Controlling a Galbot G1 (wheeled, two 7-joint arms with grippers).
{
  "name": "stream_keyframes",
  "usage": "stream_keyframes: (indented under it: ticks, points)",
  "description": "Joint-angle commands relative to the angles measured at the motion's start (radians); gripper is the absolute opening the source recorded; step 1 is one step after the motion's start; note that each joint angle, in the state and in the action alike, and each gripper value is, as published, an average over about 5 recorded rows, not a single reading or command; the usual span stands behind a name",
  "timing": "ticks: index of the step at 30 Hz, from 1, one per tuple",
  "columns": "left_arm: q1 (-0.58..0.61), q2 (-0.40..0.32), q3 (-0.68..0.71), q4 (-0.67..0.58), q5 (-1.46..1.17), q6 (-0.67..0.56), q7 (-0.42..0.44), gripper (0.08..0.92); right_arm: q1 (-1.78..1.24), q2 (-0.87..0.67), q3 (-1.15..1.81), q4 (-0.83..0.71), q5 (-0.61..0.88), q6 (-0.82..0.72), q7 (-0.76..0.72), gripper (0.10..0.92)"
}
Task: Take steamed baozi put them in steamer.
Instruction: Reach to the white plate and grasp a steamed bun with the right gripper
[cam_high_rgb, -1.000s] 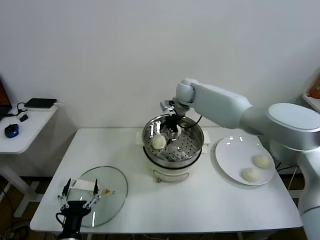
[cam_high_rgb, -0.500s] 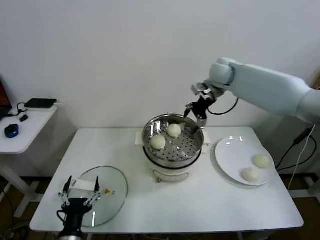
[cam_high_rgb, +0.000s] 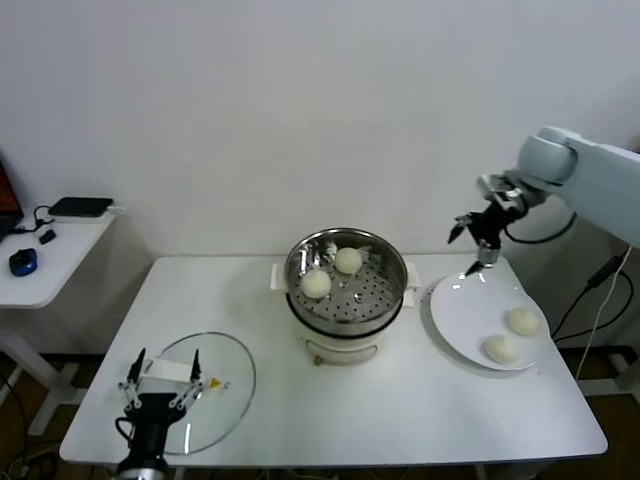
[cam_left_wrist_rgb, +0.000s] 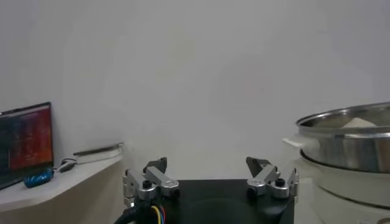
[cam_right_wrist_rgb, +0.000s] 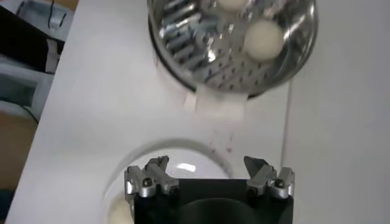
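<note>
**A:** While the left gripper (cam_high_rgb: 160, 393) sits parked at the near edge of the white table (cam_high_rgb: 400, 420), fingers spread and holding nothing, right over the flat round glass lid (cam_high_rgb: 215, 385), what's the danger down there?

**B:** Little, I'd say, unless that arm drops and knocks the lid off the edge. There's a small yellow warning sticker by it, too small to read.

**A:** Moving back, two smooth cream-white buns (cam_high_rgb: 510, 336) lie on the round white plate (cam_high_rgb: 460, 310) at the right.

**B:** That's where it could go wrong. They're soft and round: a pinch too hard dents one, a pinch off-centre lets it roll across the slick plate or slip out on the way over.

**A:** And the round shiny steel steamer basket (cam_high_rgb: 345, 290) on its white pot body?

**B:** Two buns (cam_high_rgb: 333, 272) already sit on the perforated floor, side by side. Setting down the next one on top of them, or clipping the rim, could tip one out.

**A:** Farthest off, the right gripper (cam_high_rgb: 474, 240) hangs above the plate's far edge, jaws wide apart, empty.

**B:** It's well above the buns, so a misjudged descent is my worry. No brand or readable writing on pot, plate or lid.
</note>
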Motion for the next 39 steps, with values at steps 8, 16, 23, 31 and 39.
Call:
stream_keyframes:
  ticks: [8,16,23,31,39]
  points:
    - [0.000,0.000,0.003,-0.008,0.002,0.005,0.000,0.823,-0.355,-0.186,0.215,0.025,-0.281,0.029,-0.006,0.823]
    - [0.011,-0.001,0.003,-0.009,0.004,0.000,-0.001,0.823,-0.444,-0.147,0.291,-0.044,-0.359,0.053,-0.003,0.823]
    - [0.023,-0.001,0.002,-0.013,0.004,-0.005,-0.001,0.823,-0.504,-0.119,0.330,-0.079,-0.393,0.055,0.000,0.823]
    - [0.025,0.000,0.000,-0.011,0.005,-0.004,-0.001,0.823,-0.553,-0.068,0.375,-0.139,-0.425,0.066,0.008,0.823]
    - [0.027,0.000,-0.003,-0.003,0.008,-0.007,-0.002,0.823,-0.575,-0.017,0.412,-0.202,-0.452,0.081,0.012,0.823]
